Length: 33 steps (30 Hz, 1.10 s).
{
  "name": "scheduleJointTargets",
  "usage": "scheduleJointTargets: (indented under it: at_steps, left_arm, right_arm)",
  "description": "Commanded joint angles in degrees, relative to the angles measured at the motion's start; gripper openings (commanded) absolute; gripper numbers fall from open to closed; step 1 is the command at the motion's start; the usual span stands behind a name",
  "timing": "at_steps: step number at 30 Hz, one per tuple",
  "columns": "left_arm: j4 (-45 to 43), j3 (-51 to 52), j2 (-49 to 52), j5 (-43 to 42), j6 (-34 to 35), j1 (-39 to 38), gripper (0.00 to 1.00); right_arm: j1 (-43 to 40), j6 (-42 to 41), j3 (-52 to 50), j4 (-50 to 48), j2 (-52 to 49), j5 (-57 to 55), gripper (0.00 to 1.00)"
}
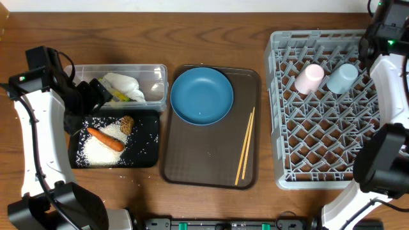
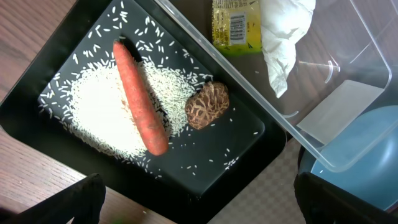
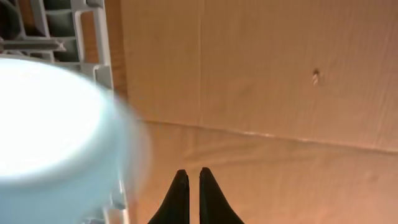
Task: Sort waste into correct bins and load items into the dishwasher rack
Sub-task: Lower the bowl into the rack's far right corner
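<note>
The clear tub (image 1: 153, 71) holds the white napkin (image 1: 126, 85) and the yellow-green wrapper (image 2: 235, 26). The black tray (image 1: 146, 152) in front of it holds the carrot (image 1: 105, 138), the brown seedy lump (image 1: 127, 124) and the rice (image 1: 102, 152). My left gripper (image 1: 96, 96) hangs open and empty over these bins; in the left wrist view (image 2: 199, 208) it is above the tray's corner. The blue bowl (image 1: 201, 94) and the chopsticks (image 1: 245, 145) lie on the brown serving tray. The pink cup (image 1: 309, 78) and light-blue cup (image 1: 342, 77) sit in the grey rack (image 1: 319, 140). My right gripper (image 3: 190, 175) is shut and empty beside the light-blue cup (image 3: 56, 137).
The brown serving tray (image 1: 192, 160) lies between the bins and the rack. A few rice grains lie on the wooden table near the black tray. The right arm (image 1: 383, 83) reaches along the rack's right side.
</note>
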<state>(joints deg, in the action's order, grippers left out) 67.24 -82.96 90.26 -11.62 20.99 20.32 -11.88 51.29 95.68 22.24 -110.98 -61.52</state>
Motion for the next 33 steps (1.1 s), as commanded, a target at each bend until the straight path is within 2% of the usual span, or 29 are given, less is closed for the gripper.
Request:
scheduleJointTargets:
  at_steps: [1,5,9,14,19,20,21,23,28,31,33]
  left_arm:
    - [0.2,0.0,-0.9,0.3,-0.1,0.3,0.98]
    - [0.2,0.0,-0.9,0.3,-0.1,0.3,0.98]
    - [0.2,0.0,-0.9,0.3,-0.1,0.3,0.98]
    - [0.2,0.0,-0.9,0.3,-0.1,0.3,0.98]
    - [0.2,0.0,-0.9,0.3,-0.1,0.3,0.98]
    - [0.2,0.0,-0.9,0.3,-0.1,0.3,0.98]
    - [0.2,0.0,-0.9,0.3,-0.1,0.3,0.98]
    - [0.2,0.0,-0.9,0.3,-0.1,0.3,0.98]
    - [0.2,0.0,-0.9,0.3,-0.1,0.3,0.98]
    - [0.2,0.0,-0.9,0.3,-0.1,0.3,0.98]
    - [0.2,0.0,-0.9,0.3,-0.1,0.3,0.98]
  right_arm:
    - [-0.5,8.3,0.9,-2.1,-1.3,-2.1,0.01]
    - [-1.1,12.0,0.9,-6.7,-2.0,-2.5,0.01]
    - [-1.2,10.1,0.9,-6.9,-2.0,-0.1,0.01]
    - [-1.2,-5.4,0.9,-4.6,-2.0,2.0,0.01]
    - [-1.2,-21.9,0.9,3.9,-1.9,5.9,0.02]
    - [-1.2,-23.7,0.9,6.0,-1.8,8.9,0.05]
    - [-1.2,-25.3,0.9,8.0,-1.5,12.7,0.12]
    - [-1.2,-27.1,1.0,10.2,-0.8,17.7,0.19]
    - [-2.3,-32.2,3.2,13.5,3.2,26.2,0.28]
    - [-4.9,-36.3,6.1,17.4,6.1,36.4,0.36]
    - [-7.7,-39.9,7.9,19.6,7.7,44.5,0.38]
